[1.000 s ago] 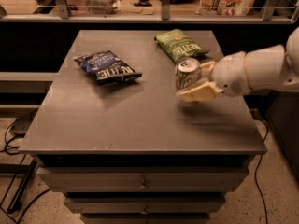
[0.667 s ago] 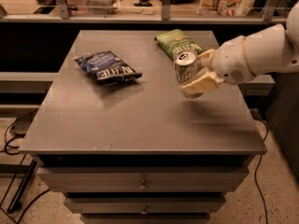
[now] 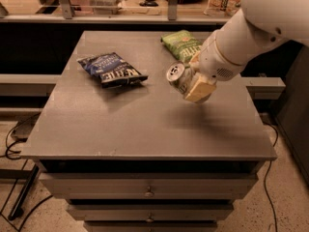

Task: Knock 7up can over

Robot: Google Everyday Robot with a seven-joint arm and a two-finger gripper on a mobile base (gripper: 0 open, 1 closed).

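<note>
The 7up can [image 3: 177,75], white and pale green with a silver top, is tilted with its top pointing up and to the left. It hangs just above the grey table [image 3: 135,124], right of centre, and casts a shadow below. My gripper [image 3: 192,83] reaches in from the upper right on a white arm. Its tan fingers [image 3: 200,89] are open at the can's lower body and hide part of it.
A blue chip bag [image 3: 112,70] lies at the table's left-centre. A green chip bag [image 3: 183,43] lies at the back, just behind the gripper. The table has drawers in front. Cables lie on the floor at the left.
The can has moved left with the gripper and tilted further, its top now turned more to the left. The chip bags have not moved.
</note>
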